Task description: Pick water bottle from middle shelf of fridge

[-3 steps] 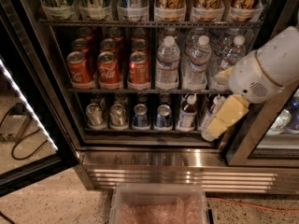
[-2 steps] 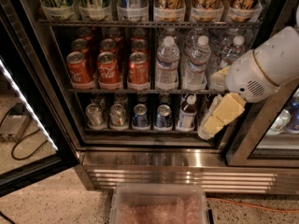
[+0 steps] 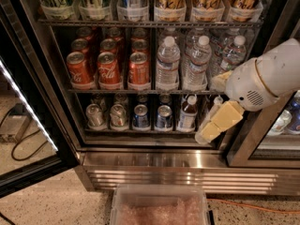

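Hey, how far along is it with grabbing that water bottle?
Done: the fridge door stands open. In hand: the gripper hangs low at the right, just below the middle shelf. Left: reaching a water bottle, gripping it and pulling it out.

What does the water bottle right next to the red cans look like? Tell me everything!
The water bottle is clear ribbed plastic with a white cap and pale label. It stands upright at the front of the middle shelf, in a clear tray, between the red cans and another bottle. The gripper hangs lower to the right, not touching it.
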`<state>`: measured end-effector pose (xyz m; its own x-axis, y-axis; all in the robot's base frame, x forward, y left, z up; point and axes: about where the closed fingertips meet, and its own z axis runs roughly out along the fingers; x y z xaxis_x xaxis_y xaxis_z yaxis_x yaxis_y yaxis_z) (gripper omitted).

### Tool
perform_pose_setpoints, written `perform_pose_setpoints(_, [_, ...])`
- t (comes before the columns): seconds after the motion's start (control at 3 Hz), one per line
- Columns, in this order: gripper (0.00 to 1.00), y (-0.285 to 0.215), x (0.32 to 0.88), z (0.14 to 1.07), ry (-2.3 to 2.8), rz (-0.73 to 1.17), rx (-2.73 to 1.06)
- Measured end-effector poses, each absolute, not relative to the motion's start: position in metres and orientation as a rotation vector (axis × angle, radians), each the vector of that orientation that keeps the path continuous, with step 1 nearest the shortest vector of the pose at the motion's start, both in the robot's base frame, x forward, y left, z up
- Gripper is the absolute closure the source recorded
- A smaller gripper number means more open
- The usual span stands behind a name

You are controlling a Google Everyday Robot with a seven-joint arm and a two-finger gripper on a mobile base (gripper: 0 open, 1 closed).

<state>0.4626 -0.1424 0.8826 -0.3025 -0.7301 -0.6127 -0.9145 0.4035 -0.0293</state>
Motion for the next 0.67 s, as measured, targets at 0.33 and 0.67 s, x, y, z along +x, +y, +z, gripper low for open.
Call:
perform_pose_setpoints(0.33, [0.00, -0.116, 0.474, 0.887, 2.042, 0.430, -1.430])
perform_pose_setpoints(0.67, [0.00, -0.088, 0.492, 0.896, 1.970, 0.409, -1.446])
